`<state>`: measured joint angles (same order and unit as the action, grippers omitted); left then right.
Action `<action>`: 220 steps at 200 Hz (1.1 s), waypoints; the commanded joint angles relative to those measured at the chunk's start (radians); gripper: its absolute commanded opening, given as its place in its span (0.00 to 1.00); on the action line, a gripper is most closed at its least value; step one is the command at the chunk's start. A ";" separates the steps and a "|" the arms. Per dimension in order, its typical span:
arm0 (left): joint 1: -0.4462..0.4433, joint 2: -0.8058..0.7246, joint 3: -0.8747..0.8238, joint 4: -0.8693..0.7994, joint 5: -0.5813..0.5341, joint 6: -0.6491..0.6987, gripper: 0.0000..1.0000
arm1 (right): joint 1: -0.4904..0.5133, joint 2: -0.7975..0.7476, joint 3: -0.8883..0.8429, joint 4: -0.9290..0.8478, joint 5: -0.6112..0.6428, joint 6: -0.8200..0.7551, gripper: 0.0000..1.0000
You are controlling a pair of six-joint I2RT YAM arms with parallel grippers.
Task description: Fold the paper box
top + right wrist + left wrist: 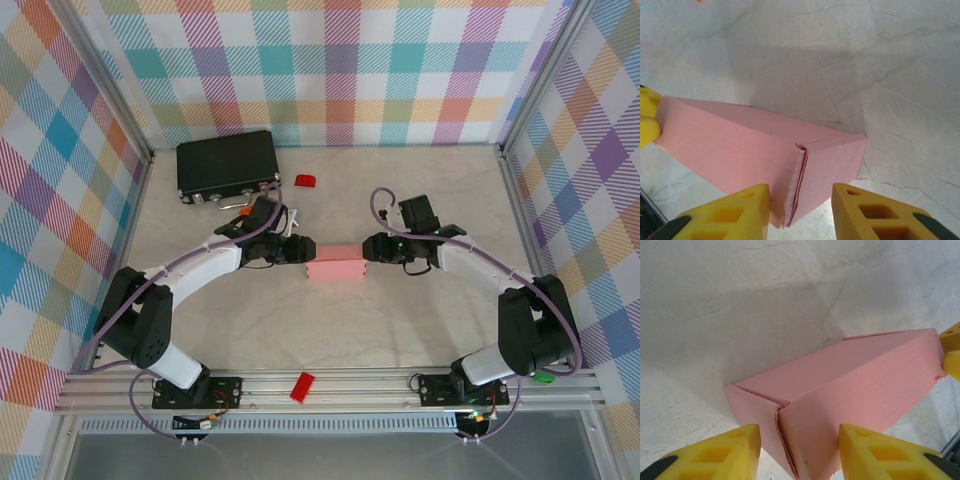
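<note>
**A:** Where's the paper box (335,269)?

**B:** Mid-counter (400,330), lying flat with its long axis left to right. It's well apart from the black case (226,165) in the far left corner.

**A:** Claws?

**B:** Left claw (300,252) is at the box's left end and right claw (372,248) at its right end, facing each other. In each wrist view the yellow fingers (730,450) stand apart with a box corner between them. Can't tell whether either one pinches the card or just rests against it.

**A:** Why both ends?

**B:** My read is that one braces so the box can't slide while the other seats its end flap. The end seam (782,412) at the left gapes a little, and so does the right one. The ends probably aren't fully tucked.

**A:** Risk?

**B:** It's thin card. Too much squeeze and a wall buckles.
</note>
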<state>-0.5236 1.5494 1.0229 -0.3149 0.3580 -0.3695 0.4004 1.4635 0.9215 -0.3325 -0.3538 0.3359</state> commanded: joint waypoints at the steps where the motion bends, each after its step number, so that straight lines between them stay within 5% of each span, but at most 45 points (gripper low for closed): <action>1: -0.010 0.021 -0.025 -0.049 0.004 0.027 0.44 | 0.005 0.015 -0.034 -0.029 0.001 -0.009 0.37; 115: -0.010 0.022 -0.067 -0.037 0.014 0.034 0.36 | 0.006 0.014 -0.065 -0.014 -0.021 -0.003 0.36; 220: -0.047 -0.079 -0.196 0.146 0.002 0.070 0.34 | 0.083 -0.081 -0.168 0.082 -0.018 -0.058 0.34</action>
<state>-0.5400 1.4780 0.8822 -0.1562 0.3729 -0.3393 0.4423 1.3857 0.8028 -0.2260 -0.3737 0.3141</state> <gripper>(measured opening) 0.346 0.336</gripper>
